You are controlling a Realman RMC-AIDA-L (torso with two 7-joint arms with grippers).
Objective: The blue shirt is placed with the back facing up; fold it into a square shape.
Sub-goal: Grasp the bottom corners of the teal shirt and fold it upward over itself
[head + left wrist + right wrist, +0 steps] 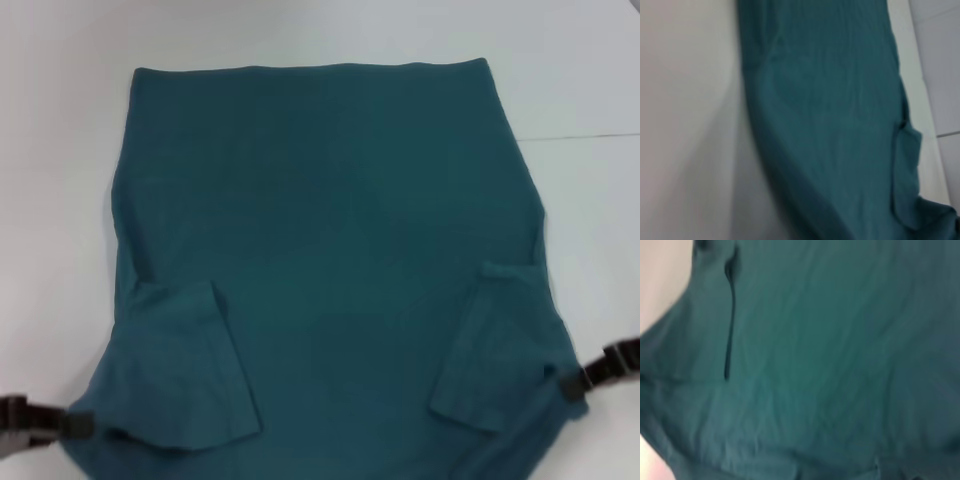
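Lying spread across most of the head view, the blue shirt [330,260] rests plain side up on the white counter [60,150], its straight hem along the upper part of the frame and its shoulder end running off the lower edge. Both short sleeves are folded inward over the body: one flap sits at the lower left of the frame, the other at the lower right, each lying flat on the fabric. The left end effector [70,425] shows as a dark piece at the lower left edge of the frame, touching the shirt's outer edge beside the left sleeve flap; the right end effector [580,380] sits at the lower right edge, touching the cloth just beside the right sleeve flap. Each appears closed on the shirt's edge. The left wrist view shows the blue shirt [830,125] as a long band of cloth on the pale counter [685,125], with a folded sleeve along one side. The right wrist view is almost filled by the blue shirt [830,355], with a dark fold line near one corner.
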